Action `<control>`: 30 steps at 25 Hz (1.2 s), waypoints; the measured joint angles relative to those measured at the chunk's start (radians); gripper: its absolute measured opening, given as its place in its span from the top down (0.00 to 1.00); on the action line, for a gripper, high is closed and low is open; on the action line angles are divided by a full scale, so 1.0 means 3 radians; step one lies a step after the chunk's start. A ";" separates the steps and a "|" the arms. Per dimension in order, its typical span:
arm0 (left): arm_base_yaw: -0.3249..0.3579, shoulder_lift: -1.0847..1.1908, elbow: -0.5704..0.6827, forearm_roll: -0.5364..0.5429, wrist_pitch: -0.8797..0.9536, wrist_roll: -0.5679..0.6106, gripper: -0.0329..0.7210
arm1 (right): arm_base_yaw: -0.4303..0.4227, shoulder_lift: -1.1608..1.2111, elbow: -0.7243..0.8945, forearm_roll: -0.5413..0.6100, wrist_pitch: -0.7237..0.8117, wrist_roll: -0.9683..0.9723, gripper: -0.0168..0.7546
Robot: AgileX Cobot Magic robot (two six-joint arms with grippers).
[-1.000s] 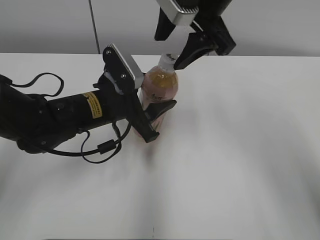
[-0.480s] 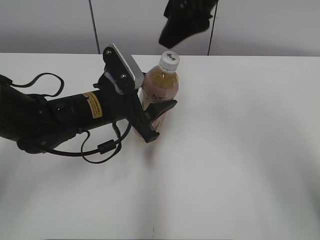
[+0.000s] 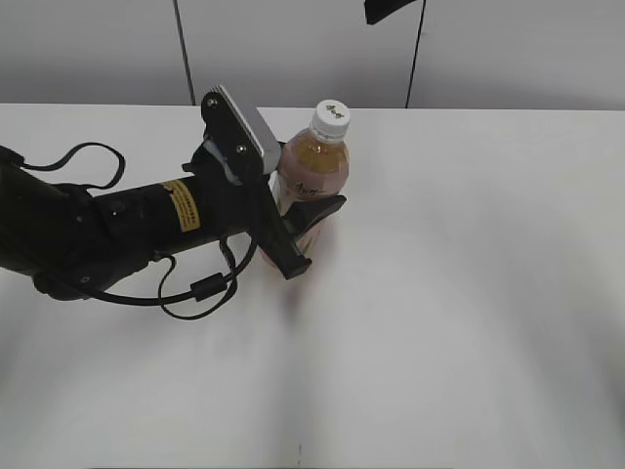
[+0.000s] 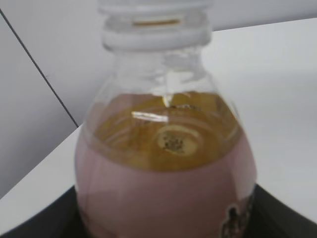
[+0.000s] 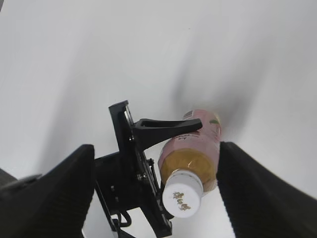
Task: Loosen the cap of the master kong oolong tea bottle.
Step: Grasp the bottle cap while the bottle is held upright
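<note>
The master kong oolong tea bottle is held tilted, its top leaning to the right, amber tea above a pink label. Its white cap sits on the neck. My left gripper is shut on the bottle's body from the left. In the left wrist view the bottle fills the frame, with dark jaws at both lower corners. My right gripper is open, high above the cap and apart from it; the bottle and the left jaws show below it. In the exterior view only a dark tip of the right gripper shows at the top edge.
The left arm lies across the table's left side with a looped black cable. The white table stretches to the right and front. A grey wall with dark seams stands behind.
My right gripper has let go of the cap and risen straight up, nearly out of the exterior view. The bottle and my left gripper have not moved.
</note>
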 joint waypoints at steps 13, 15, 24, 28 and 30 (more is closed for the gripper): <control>0.0000 0.0000 0.0000 -0.0089 -0.0028 0.0000 0.38 | 0.0000 0.0050 0.0365 0.0172 0.0006 0.0982 0.23; 0.0000 0.0000 0.0000 -0.0089 -0.0028 0.0000 0.38 | 0.0000 0.0069 0.0414 0.0172 0.0009 0.0993 0.23; 0.0000 0.0000 0.0000 -0.0090 -0.0028 0.0007 0.38 | 0.0000 0.0069 0.0633 0.0231 0.0009 0.1002 0.27; 0.0000 0.0000 0.0000 -0.0090 -0.0028 0.0007 0.38 | 0.0000 0.0069 0.0662 0.0261 0.0009 0.1006 0.33; 0.0000 0.0000 0.0000 -0.0090 -0.0028 0.0010 0.38 | 0.0000 0.0069 0.0662 0.0253 0.0009 0.1006 0.36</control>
